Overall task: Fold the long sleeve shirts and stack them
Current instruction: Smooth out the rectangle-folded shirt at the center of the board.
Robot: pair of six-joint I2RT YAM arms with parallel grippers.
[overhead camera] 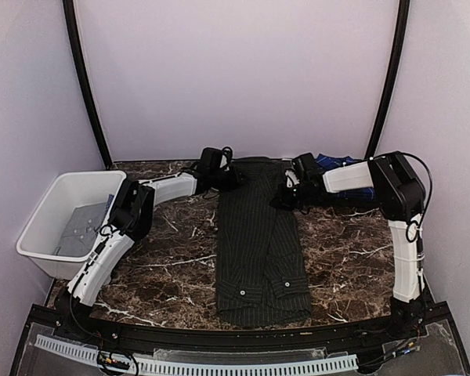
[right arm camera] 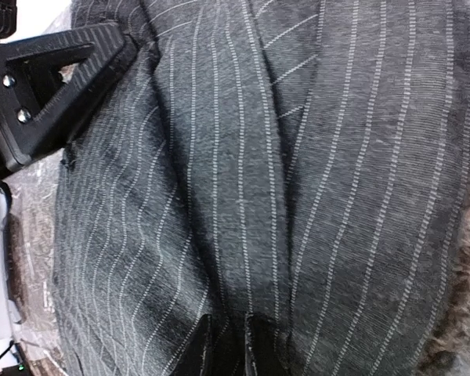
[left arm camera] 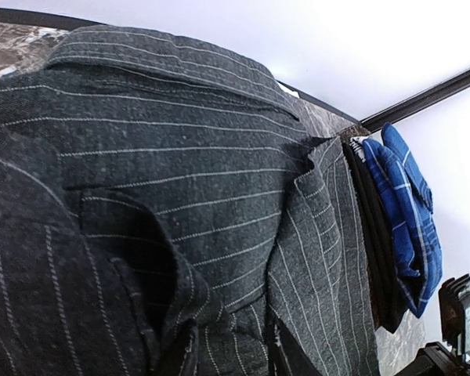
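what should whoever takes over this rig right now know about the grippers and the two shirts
Left gripper: at the collar end of the black pinstriped cloth shirt, buried in cloth; grip unclear.
Right gripper: pinching a fold near that shirt's right edge.
Done: pinstriped shirt lies flat as a narrow strip, sleeves folded in, cuffs at the near end. The blue-and-navy plaid cloth shirt looks folded at the far right.
Left: probably fold the strip crosswise, then stack it with the plaid one.

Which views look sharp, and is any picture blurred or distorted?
Top external: even soft light, slightly grainy, pinstriped shirt very dark. Left wrist: wide-angle bend, near cloth soft, blue plaid shirt clearer. Right wrist: stripes crisp, right edge blurred.
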